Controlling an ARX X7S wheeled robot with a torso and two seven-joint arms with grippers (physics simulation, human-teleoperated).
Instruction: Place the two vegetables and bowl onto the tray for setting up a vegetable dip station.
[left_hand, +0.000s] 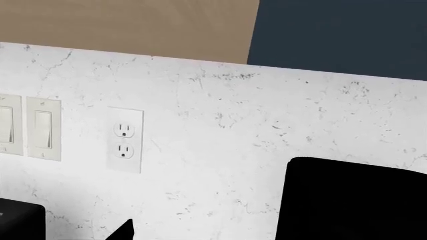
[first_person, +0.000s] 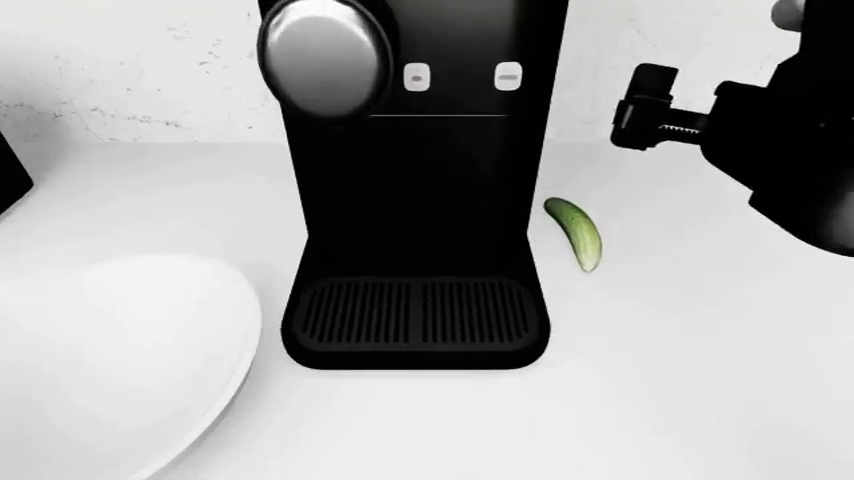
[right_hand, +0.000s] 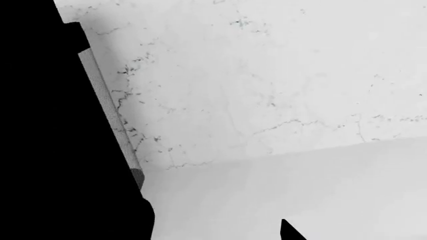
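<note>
From my head camera the tray (first_person: 127, 350) sits at eight o'clock, cut off by the frame edge, and nothing shows in it. A black coffee machine (first_person: 416, 180) fills the centre, hiding the counter (first_person: 667, 380) behind it. The cucumber (first_person: 575, 232) lies just beside the machine at three o'clock, bare white counter beyond it. My right gripper (first_person: 650, 105) hovers at one o'clock, fingers apart, holding nothing. I cannot see my left hand; its camera shows the backsplash (left_hand: 220, 140) and an outlet (left_hand: 125, 140).
</note>
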